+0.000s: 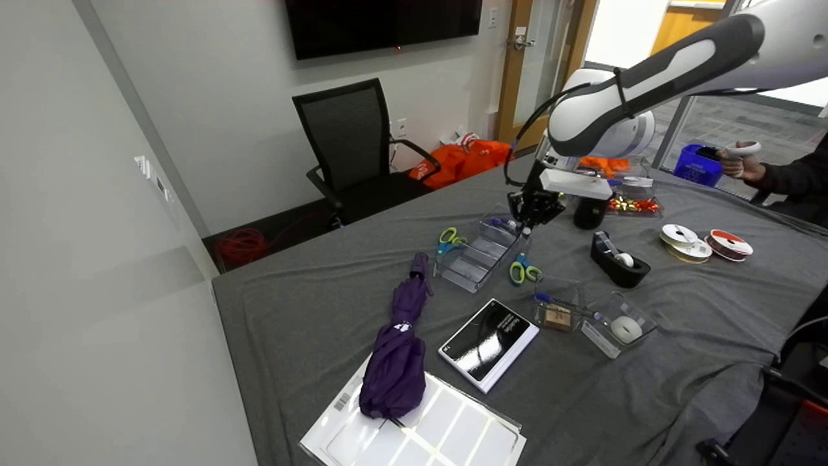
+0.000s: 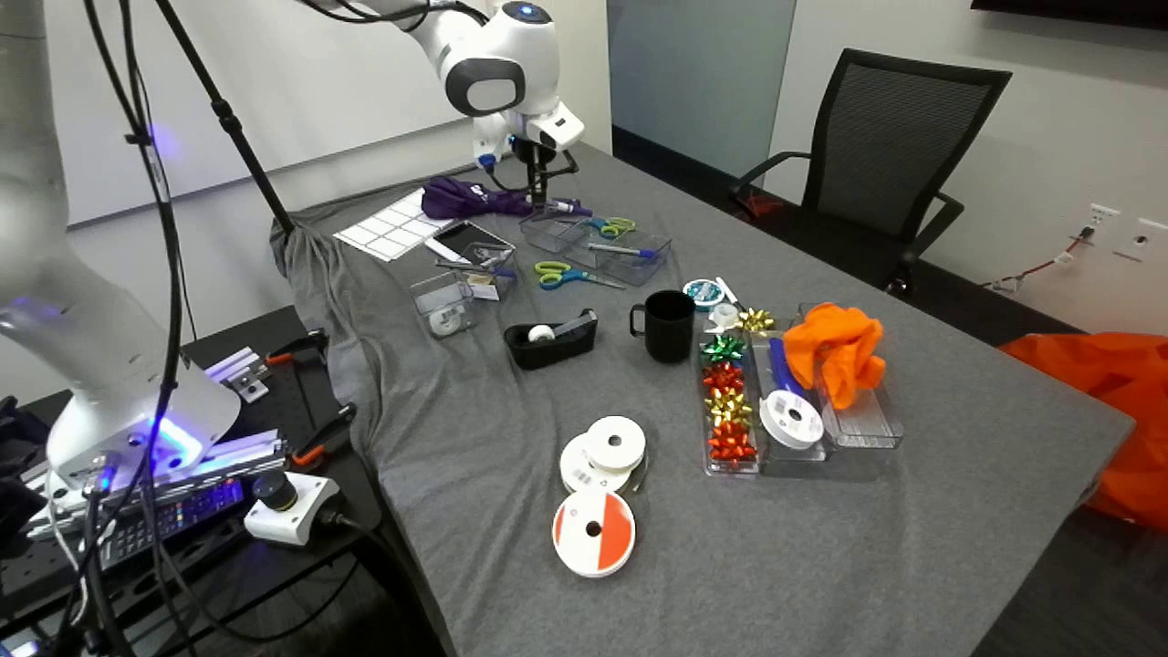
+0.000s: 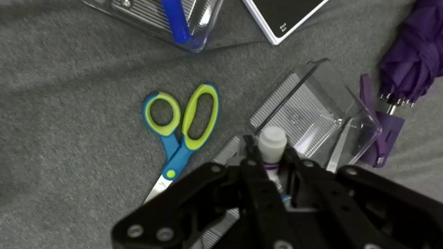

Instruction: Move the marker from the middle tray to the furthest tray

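"What's held?"
"A white-ended cylindrical marker (image 3: 272,143), pinched by the gripper (image 3: 270,148) just right of the wrist view's centre, against a ribbed clear-plastic tray (image 3: 296,112)."
"The arm (image 2: 502,68)?"
"White, rounded; top of an exterior view, gripper pointing down."

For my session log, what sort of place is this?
Probably an office meeting room: a wall screen, a mesh chair and a glazed door point that way.
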Tool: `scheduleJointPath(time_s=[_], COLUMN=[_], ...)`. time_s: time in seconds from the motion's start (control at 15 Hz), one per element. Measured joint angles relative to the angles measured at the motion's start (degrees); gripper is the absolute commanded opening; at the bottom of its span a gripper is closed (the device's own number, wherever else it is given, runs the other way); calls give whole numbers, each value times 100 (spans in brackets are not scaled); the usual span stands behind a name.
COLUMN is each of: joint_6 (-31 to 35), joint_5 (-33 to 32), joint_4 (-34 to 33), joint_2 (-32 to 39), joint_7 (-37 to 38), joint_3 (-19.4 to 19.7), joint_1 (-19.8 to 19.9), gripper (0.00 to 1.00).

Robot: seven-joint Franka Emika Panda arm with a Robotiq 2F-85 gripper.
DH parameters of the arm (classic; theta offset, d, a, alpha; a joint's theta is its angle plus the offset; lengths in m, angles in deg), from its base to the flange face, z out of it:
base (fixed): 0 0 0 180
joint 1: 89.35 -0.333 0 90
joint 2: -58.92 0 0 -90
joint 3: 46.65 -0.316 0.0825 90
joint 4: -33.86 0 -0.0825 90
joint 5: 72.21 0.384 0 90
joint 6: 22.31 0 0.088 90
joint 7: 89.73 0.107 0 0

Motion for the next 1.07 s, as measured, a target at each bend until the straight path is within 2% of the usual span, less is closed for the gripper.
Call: scheduleJointPath(time_s=[0.33,0.67,0.73,0.87,1.07], joint_6=[-216,-821,-942,-1154,-1385], joint_5=[6,7,7,5,-2], joint_4=[-991,-1809,-1946,-2167,-2346], joint_2=[890,1492,1581,1729,1840], joint_7=[972,1129,1129,1126,1029], joint_3=[13,-3,-7,-8,-8], joint_1=[-32,-69,-81,-99,-104], gripper=[4,4,42,48,70])
